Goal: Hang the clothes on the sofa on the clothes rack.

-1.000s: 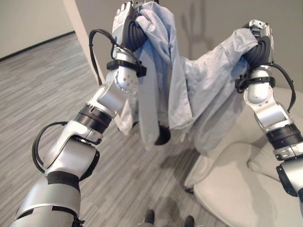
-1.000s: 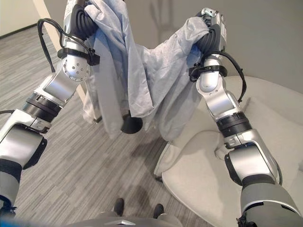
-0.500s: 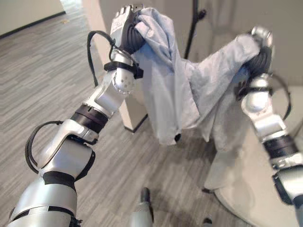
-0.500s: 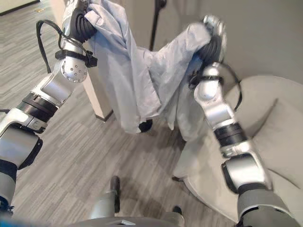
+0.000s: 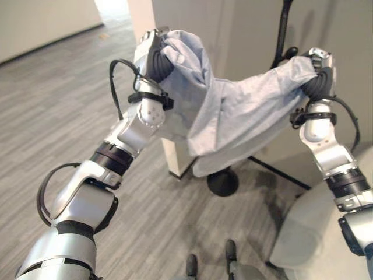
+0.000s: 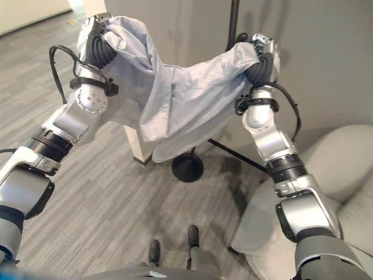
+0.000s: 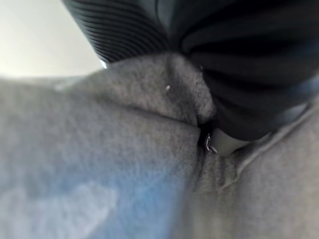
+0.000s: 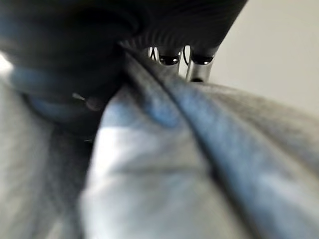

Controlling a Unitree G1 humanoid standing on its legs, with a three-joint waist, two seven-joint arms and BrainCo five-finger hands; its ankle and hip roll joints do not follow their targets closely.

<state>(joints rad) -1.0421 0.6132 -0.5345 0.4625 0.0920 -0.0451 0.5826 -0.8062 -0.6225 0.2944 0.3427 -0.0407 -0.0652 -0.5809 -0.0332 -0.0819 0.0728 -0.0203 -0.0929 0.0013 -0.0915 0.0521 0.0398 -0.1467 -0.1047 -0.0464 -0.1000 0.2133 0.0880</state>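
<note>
Cloth is the thing to watch: a soft light grey-blue garment [image 5: 233,119] hangs stretched between both raised hands, its long side running across from one to the other. The left hand [image 5: 152,51] is curled tight on one end and the right hand [image 5: 319,74] is curled tight on the other. The tall black metal clothes rack [image 6: 233,23] stands just behind the garment, closer to the right hand, with its round black base [image 5: 222,182] on the grey floor below. The pale sofa [image 6: 326,169] sits off to the right.

A pale grey garment [image 5: 233,116] hangs stretched, aloft before the black clothes rack [image 5: 283,35].
</note>
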